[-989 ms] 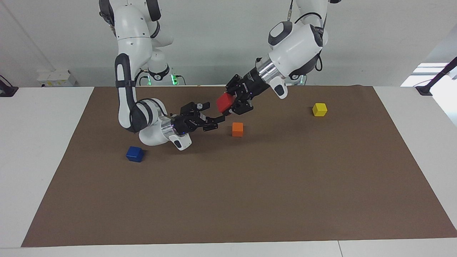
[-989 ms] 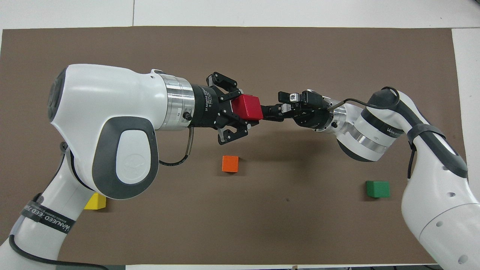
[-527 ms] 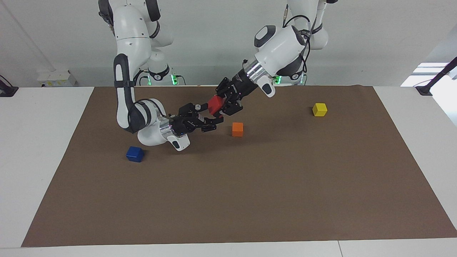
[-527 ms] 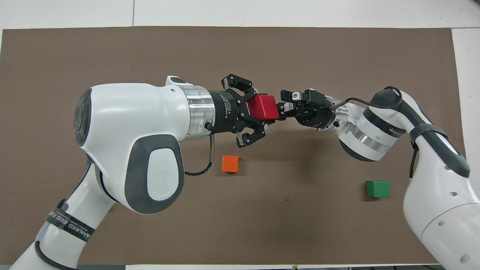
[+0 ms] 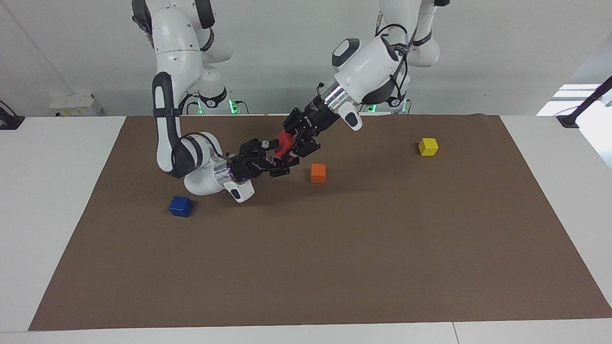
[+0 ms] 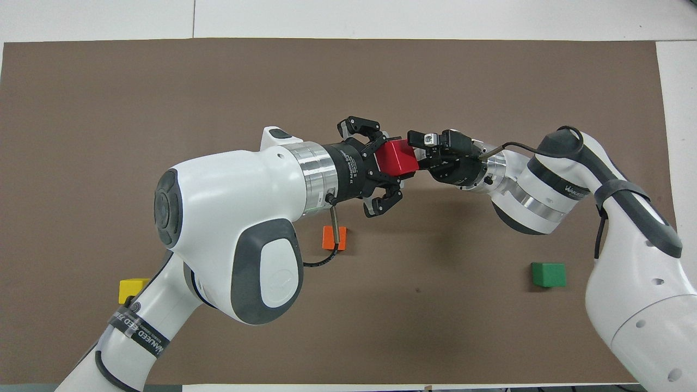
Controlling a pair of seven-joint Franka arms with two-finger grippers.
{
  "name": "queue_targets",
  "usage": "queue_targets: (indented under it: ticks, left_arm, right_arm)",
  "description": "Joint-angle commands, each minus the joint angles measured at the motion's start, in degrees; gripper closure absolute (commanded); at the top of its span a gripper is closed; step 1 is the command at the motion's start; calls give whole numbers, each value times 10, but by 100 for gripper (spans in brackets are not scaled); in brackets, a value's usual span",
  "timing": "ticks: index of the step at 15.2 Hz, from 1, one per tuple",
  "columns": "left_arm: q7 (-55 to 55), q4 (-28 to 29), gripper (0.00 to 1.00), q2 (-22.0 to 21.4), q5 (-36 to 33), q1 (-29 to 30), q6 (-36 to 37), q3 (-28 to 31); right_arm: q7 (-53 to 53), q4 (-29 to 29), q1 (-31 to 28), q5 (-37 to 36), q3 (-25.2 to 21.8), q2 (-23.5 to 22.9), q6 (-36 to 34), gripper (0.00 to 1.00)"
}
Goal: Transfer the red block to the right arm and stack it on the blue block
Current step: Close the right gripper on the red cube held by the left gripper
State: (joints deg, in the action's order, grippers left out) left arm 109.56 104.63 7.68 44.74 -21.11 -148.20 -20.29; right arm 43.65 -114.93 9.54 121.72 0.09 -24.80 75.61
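Bright, even light, seemingly from above, leaves only soft shadows on the brown mat (image 5: 334, 267) under the arms and cubes, with white glare at a window (image 5: 576, 98) and both views sharp throughout.

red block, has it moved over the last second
Yes: the red block, held in the left gripper, has travelled toward the right arm's end, past the orange block.

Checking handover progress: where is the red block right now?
The red block is in the air above the mat's middle, clamped by the left gripper, with the open right gripper at it.
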Motion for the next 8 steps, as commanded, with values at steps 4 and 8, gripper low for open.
queue_targets:
  ticks: [4,8]
  left_arm:
    - [-7,4,100,1,14,-8,-13,8]
    - [-7,4,100,1,15,-8,-16,8]
  right_arm:
    - [14,0,4,6,4,1,26,28]
    - [13,1,5,6,4,2,31,65]
